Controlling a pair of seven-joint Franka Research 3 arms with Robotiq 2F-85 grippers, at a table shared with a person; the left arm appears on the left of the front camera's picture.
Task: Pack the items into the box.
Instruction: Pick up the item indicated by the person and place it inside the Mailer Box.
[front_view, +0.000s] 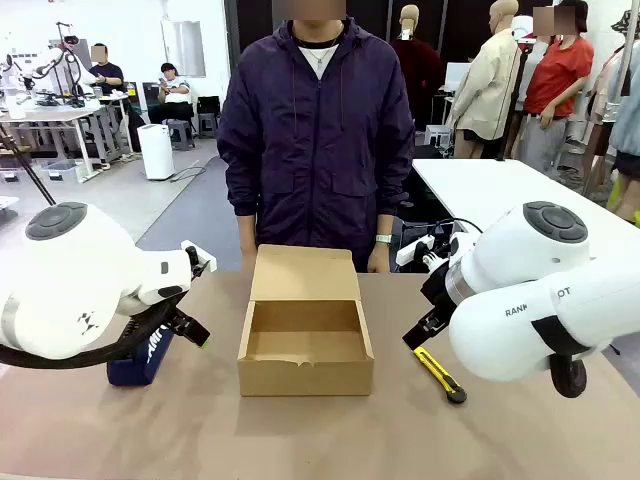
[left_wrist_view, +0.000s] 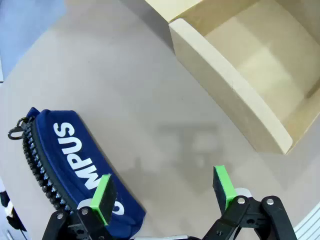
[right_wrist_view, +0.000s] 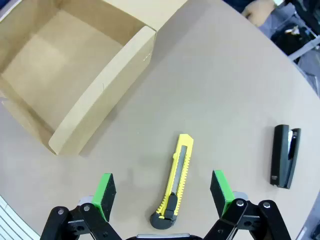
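A brown cardboard box (front_view: 305, 378) sits open in the middle of the table (front_view: 320, 445). Its lid flap leans back toward the person (front_view: 315, 130) standing at the far side, and its inside shows bare cardboard.

A navy pouch (left_wrist_view: 67, 157) with white lettering lies flat on the table to the robot's left of the box, apart from it, zip edge turned away from the box. The left gripper (left_wrist_view: 165, 187) hangs over the pouch's near end with its jaws spread wide, grasping nothing. In the left wrist view one green pad (left_wrist_view: 104, 197) overlaps the pouch's end while the other stands over bare table. Whether that pad touches the fabric cannot be told.

A yellow-and-black knife (right_wrist_view: 179, 175) lies on the table to the robot's right of the box, near it but not touching. The right gripper (right_wrist_view: 162, 187) hovers above the knife, jaws released and wide, with the knife's black end lying between the two green pads. It holds nothing.

A black stapler (right_wrist_view: 285, 156) lies beyond the knife, farther from the box, roughly parallel to the knife and well apart from it.
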